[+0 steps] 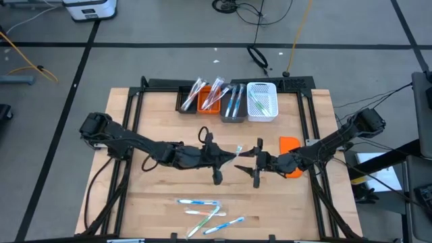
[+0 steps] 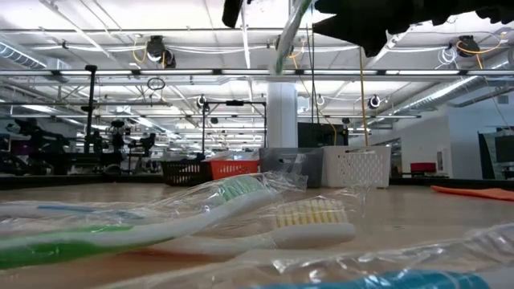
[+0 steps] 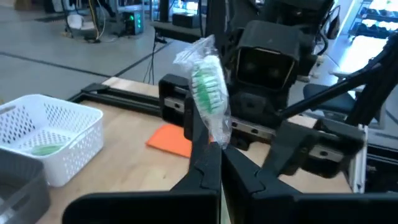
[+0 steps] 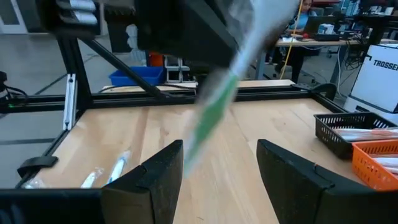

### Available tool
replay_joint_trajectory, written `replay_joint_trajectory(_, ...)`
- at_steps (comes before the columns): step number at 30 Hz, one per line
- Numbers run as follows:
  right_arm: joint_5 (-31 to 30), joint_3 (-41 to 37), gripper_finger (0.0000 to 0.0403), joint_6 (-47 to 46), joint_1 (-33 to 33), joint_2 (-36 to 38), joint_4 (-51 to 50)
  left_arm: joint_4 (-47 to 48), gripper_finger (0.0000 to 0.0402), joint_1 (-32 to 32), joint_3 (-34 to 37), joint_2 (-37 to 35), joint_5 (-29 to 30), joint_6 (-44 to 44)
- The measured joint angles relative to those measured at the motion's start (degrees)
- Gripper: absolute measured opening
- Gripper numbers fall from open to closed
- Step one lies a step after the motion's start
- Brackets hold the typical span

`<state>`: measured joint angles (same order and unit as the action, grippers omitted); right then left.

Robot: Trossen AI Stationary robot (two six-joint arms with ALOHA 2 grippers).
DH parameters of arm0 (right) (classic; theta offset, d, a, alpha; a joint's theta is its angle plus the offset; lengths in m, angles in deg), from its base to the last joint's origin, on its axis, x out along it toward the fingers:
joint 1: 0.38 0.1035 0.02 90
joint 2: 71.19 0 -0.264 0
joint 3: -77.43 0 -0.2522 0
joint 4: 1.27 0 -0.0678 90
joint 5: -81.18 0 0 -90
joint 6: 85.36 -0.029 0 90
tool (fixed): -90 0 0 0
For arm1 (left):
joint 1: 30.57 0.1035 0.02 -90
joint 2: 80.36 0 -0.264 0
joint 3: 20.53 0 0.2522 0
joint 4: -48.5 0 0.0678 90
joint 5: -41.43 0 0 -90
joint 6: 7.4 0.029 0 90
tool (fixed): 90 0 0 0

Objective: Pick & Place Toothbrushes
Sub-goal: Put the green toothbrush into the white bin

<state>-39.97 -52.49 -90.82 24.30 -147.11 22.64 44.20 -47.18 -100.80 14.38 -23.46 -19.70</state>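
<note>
The left end effector (image 3: 214, 163) is clamped on a light, slippery, plastic-wrapped green toothbrush (image 3: 208, 93), while the right end effector (image 4: 219, 168) waits apart near its thin handle.

— Grey floor (image 1: 169, 27) all round, crossed by dark tape lines; yellow cable (image 1: 294, 34) trailing over it.

— Beyond the table (image 2: 401, 210)?

— Wide open hall — white ceiling trusses (image 2: 120, 40), a thick white column (image 2: 282, 116), hanging lamps.

— Farther back?

— Black-framed workbenches (image 2: 88, 152) on one side, a white cabinet (image 4: 380, 78) with dark lettering.
</note>
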Motion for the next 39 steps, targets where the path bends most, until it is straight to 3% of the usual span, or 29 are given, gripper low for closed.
replay_joint_trajectory(6,4.2,0.0,0.0196,-0.8,-0.1,0.0,1.6,-5.0,0.0000,1.3,0.1,3.2,-1.3,2.2)
replay_joint_trajectory(14,4.2,0.0,0.0189,-1.4,-1.4,0.0,1.0,-10.4,0.0000,1.9,0.0,5.1,-4.3,3.5)
replay_joint_trajectory(18,4.3,0.0,0.0141,-1.6,-1.4,0.0,0.0,-10.3,0.0000,2.3,0.0,5.0,-4.2,3.6)
replay_joint_trajectory(23,4.0,0.0,0.0027,-0.6,-1.5,0.0,-0.4,-10.4,0.0000,2.4,0.0,5.0,-4.4,3.6)
replay_joint_trajectory(29,3.9,0.0,0.0012,-0.6,-1.5,0.0,-1.6,-9.4,0.0004,2.5,0.0,5.0,-4.5,3.8)
replay_joint_trajectory(34,3.2,0.0,0.0012,-0.5,-1.5,0.0,-2.4,-8.7,0.0035,2.5,0.0,5.0,-4.2,6.1)
replay_joint_trajectory(39,1.0,0.0,0.0012,-0.8,-1.4,0.1,-4.3,-7.9,0.0106,2.5,0.0,4.3,-3.8,10.8)
